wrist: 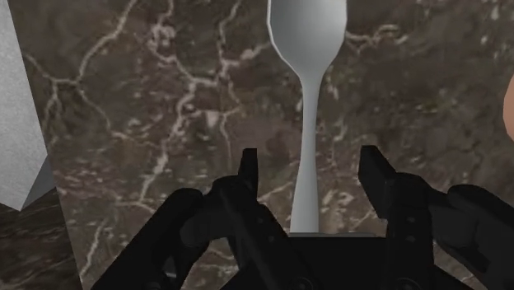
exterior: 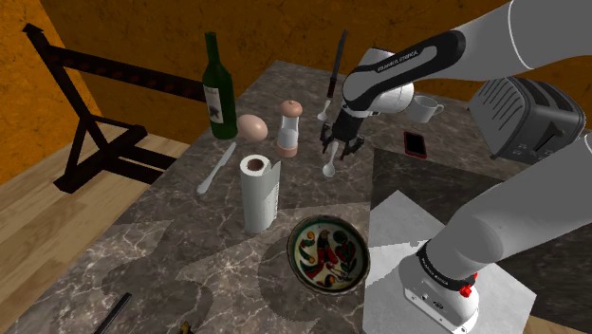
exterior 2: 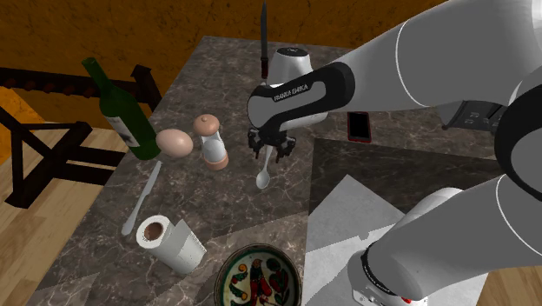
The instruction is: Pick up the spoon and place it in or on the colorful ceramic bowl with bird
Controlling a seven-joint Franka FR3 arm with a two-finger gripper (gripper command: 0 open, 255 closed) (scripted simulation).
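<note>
Black pincer (exterior: 340, 150) low over pale grey spoon (exterior: 329, 170) on dark marble worktop (exterior: 190, 256).
Wrist view: pincer fingers (wrist: 380, 181) stand spread, spoon handle betw. them, neither touching it, so nothing gripped; spoon's bowl end points away from hand. Spoon lies on worktop just beside white-and-brown pepper mill (exterior: 290, 128), on shoulder view's right of it. Round colourful bowl (exterior: 294, 237) w/ bird pattern sits well apart from spoon, nearer the stand, close to upright white paper-towel roll (exterior: 258, 190). Red-edged phone (exterior: 415, 143) lies on worktop near arm.
</note>
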